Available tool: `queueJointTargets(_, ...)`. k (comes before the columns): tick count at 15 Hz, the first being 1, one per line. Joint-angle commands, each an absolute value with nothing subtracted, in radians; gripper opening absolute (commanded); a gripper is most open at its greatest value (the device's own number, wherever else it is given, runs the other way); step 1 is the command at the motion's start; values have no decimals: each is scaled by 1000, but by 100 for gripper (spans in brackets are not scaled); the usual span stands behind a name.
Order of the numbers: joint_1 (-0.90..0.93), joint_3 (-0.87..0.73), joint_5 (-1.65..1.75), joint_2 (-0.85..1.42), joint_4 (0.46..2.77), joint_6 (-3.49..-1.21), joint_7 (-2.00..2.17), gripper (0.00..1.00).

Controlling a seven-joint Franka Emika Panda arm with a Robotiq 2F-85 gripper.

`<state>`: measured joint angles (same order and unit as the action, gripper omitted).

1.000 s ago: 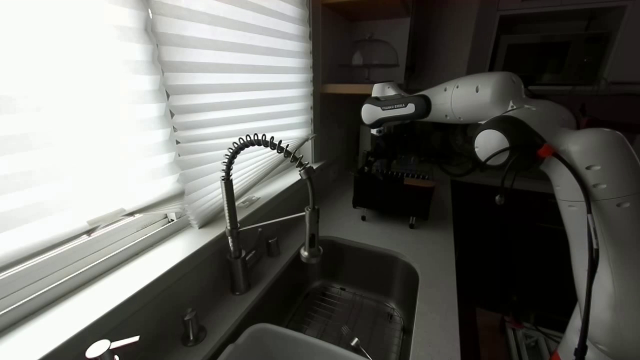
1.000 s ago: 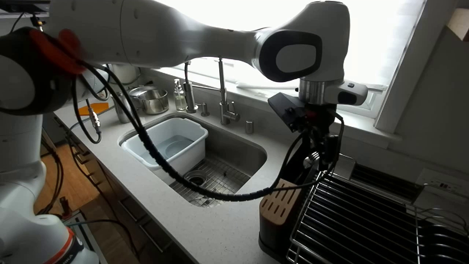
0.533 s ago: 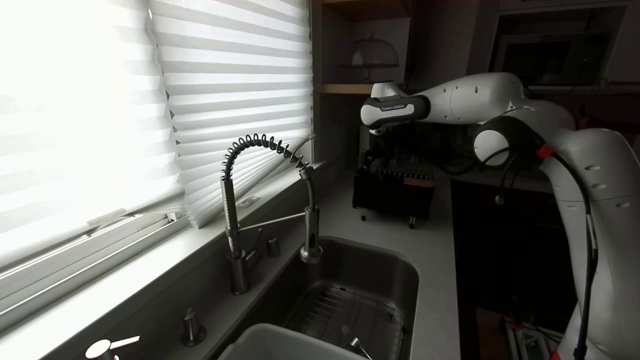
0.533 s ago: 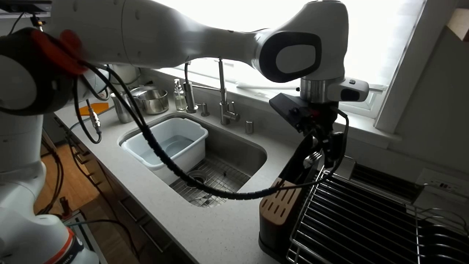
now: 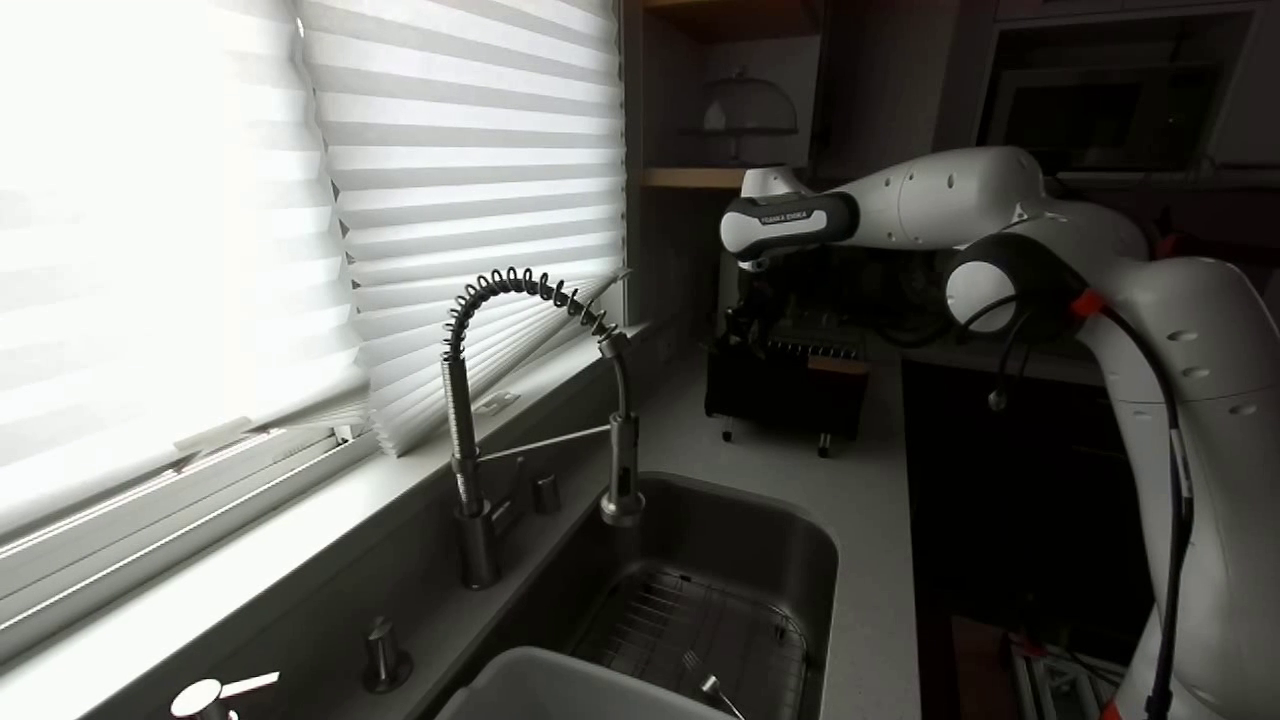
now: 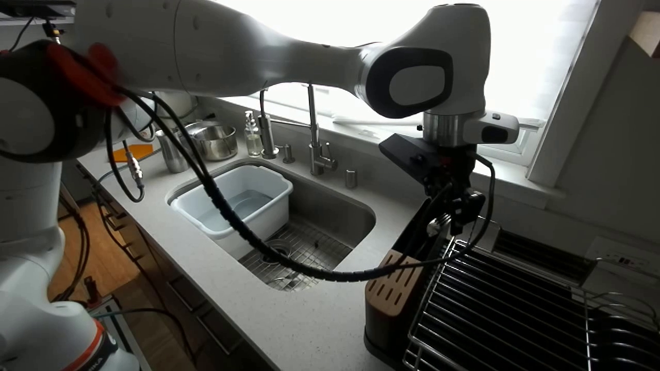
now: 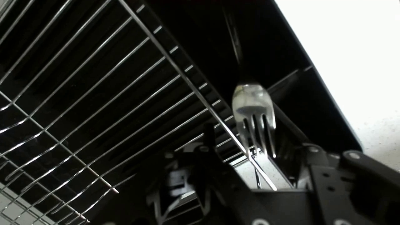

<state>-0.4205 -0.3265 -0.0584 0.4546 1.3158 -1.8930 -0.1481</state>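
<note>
My gripper [image 7: 254, 139] is open at the rear of the drying rack, its fingers apart on either side of a metal fork's tines in the wrist view. The fork [image 7: 253, 103] stands tines-up in a black cutlery holder [image 6: 379, 330]. Contact between fingers and fork cannot be made out. In an exterior view the gripper [image 6: 447, 224] is beside the fork head [image 6: 435, 226], which it partly hides. In an exterior view the gripper [image 5: 750, 325] is dark and hard to read. The wooden slotted top [image 6: 394, 286] belongs to the holder's near end.
A wire drying rack [image 6: 515, 299] stands beside the holder. A sink [image 6: 335, 211] holds a white tub [image 6: 263, 216]; another fork [image 5: 712, 685] lies in the sink. A spring faucet [image 5: 480, 550], pots [image 6: 216, 141] and a soap bottle [image 6: 252, 136] stand around it. My cable [image 6: 309, 270] hangs across the counter.
The gripper's fingers have shifted and turned slightly near the fork. The arm is slightly lower than half a second ago. The hanging cable has swung to the right beneath the hand.
</note>
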Motion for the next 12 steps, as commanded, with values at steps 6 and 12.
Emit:
queueJointTargets(6,-420,-321,-59,439,1335,-1916,-199,7)
queueJointTargets(12,-404,-322,-50,358,1369,-1950,-212,7)
